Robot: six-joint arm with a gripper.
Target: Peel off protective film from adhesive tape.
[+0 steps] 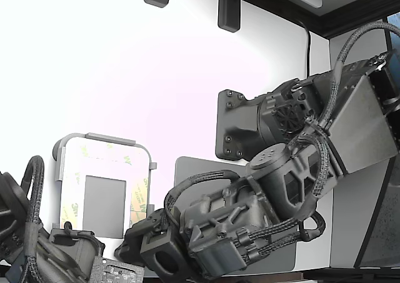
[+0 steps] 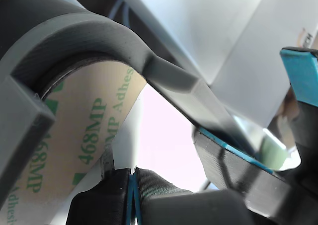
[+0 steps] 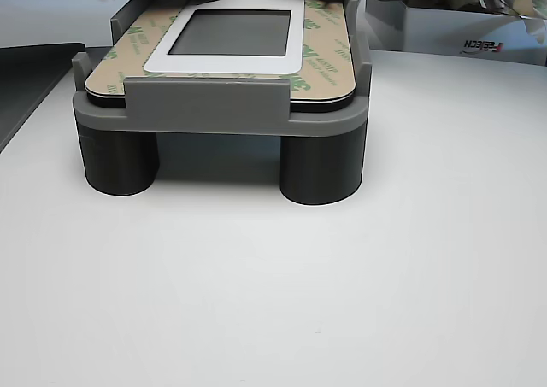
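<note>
Plate [image 3: 220, 78] sitting in fixture [image 3: 205, 109], fixture standing on table [image 3: 342, 276] on legs. Adhesive tape [image 3: 320, 58] lying on plate, framing rectangle [image 3: 235, 32]. Mat [image 1: 194, 170] lying just beside fixture, toward exterior view's right. Arm [image 1: 250, 214] reaching over mat toward fixture's near edge. Box [image 3: 479, 37] sitting behind fixture.

Bright white tabletop [image 3: 342, 301], brightly lit; dark shelving [image 1: 350, 8] behind it

Arm [image 1: 294, 164]: dark grey to black printed housings with blocky, faceted shells. Braided black cable looms [image 1: 325, 145] run along the links. Round vented cap at 1 joint. Flat base bracket carries small screws. Hand [image 2: 213, 185]: black fingers edged with blue pads [image 2: 300, 71].
</note>
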